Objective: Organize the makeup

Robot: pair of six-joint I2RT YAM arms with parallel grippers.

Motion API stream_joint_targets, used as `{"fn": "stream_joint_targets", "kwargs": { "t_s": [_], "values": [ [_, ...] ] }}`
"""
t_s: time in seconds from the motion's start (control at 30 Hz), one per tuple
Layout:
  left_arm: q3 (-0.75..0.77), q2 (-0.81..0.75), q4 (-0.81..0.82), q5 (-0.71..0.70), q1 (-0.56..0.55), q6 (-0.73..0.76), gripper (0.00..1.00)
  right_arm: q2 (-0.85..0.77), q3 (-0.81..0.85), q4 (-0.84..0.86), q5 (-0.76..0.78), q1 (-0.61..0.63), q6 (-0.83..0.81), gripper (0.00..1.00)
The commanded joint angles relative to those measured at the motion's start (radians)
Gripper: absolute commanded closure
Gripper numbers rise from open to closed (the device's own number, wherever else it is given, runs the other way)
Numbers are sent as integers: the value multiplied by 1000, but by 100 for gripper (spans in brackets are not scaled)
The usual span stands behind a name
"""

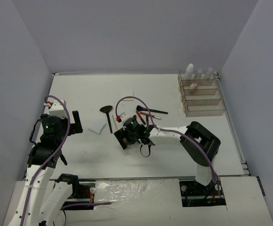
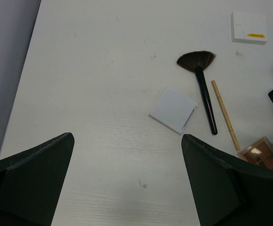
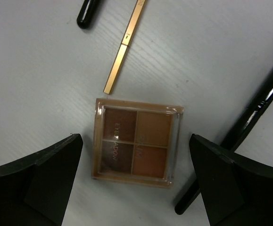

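Observation:
A brown four-pan palette [image 3: 136, 141] lies flat on the white table. My right gripper [image 3: 135, 139] hovers over it, open, one finger on each side and neither touching. A tan pencil [image 3: 124, 47] and a black brush handle [image 3: 249, 117] lie beside the palette. My left gripper [image 2: 127, 181] is open over bare table at the left [image 1: 75, 123]. Ahead of it lie a white square pad [image 2: 173, 109], a black fan brush [image 2: 197, 63], the tan pencil [image 2: 225, 113] and a second white pad [image 2: 248, 27]. White-capped bottles [image 1: 191, 70] stand in the back of the clear organizer [image 1: 202, 96].
More brushes and a red pencil [image 1: 148, 113] lie in a loose cluster right of the fan brush [image 1: 107, 110]. The organizer stands at the far right by the wall. Grey walls close in the table [image 1: 89, 89] on three sides.

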Motion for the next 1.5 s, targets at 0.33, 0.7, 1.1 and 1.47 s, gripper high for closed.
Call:
{"fn": "stream_joint_targets", "kwargs": {
  "t_s": [0.33,0.7,1.1,1.47],
  "values": [
    [17,3,53,5,4,-3,3,12,13,17,161,58,49,15],
    [16,5,52,4,4,-6,3,-170,41,-38,158,79,2,81],
    [16,-6,52,-1,4,-6,3,-377,125,-33,85,-428,-200,87],
    [16,-12,57,14,4,-7,3,-109,340,265,-157,-974,-206,88]
  ]
}}
